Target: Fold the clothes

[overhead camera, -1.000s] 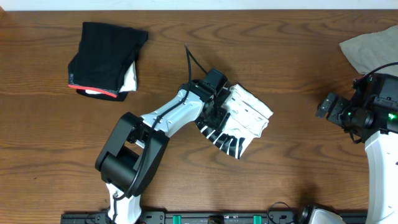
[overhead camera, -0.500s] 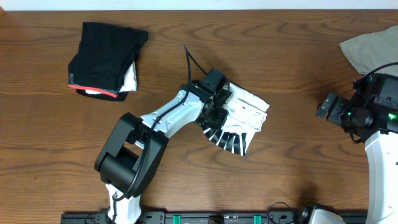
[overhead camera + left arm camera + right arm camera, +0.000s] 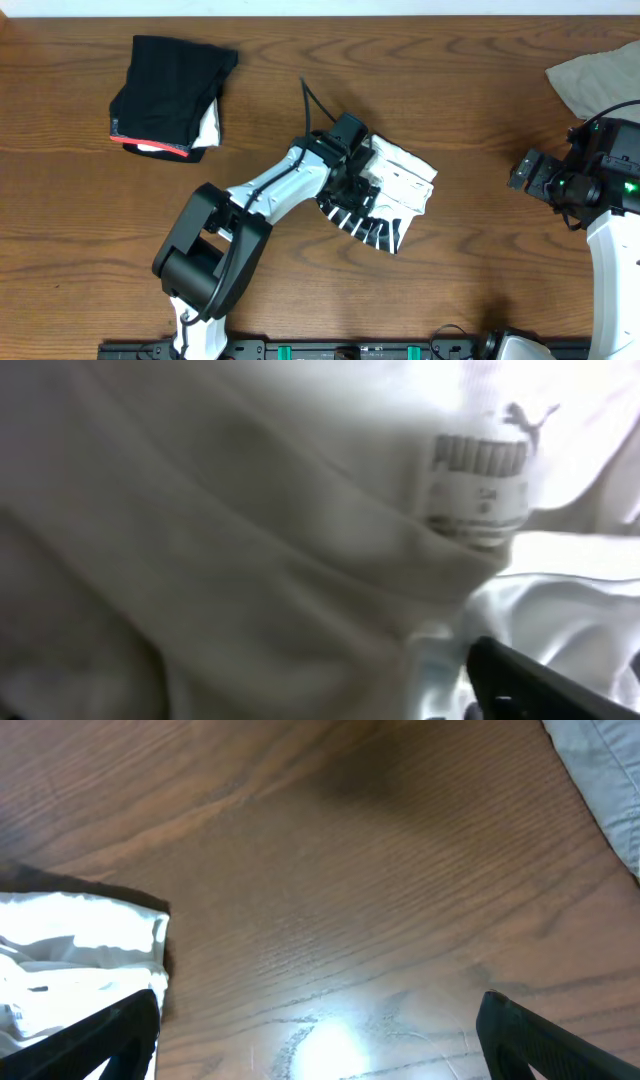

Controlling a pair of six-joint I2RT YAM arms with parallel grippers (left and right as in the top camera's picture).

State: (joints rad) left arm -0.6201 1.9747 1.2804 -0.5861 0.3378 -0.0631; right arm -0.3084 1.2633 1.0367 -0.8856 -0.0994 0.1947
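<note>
From overhead, the white shirt [image 3: 405, 175] lies as a folded bundle near the middle of the table [image 3: 450, 80], its black stripes along the near edge. The left gripper [image 3: 352, 172] sits on the shirt's left side, touching the cloth. From here one cannot tell whether its fingers are spread or pinching. A black garment [image 3: 170, 90] with a red edge lies folded at the far left, well apart from the shirt. A grey garment [image 3: 595, 75] lies at the far right corner, partly out of frame. The right gripper [image 3: 530, 172] hangs over bare wood near that side, apart from all the clothes.

In the left wrist view, blurred white shirt fabric [image 3: 250, 540] fills nearly the whole frame. A sewn-in label [image 3: 478, 480] shows at upper right. Only one dark finger [image 3: 530, 682] is visible, at the lower right, so the gripper's state cannot be told here either.

In the right wrist view, both fingers [image 3: 100, 1035] stand spread wide at the bottom corners with only bare wood between them. The shirt's edge [image 3: 80, 940] shows at the left, and the grey garment [image 3: 605, 770] shows at the upper right.
</note>
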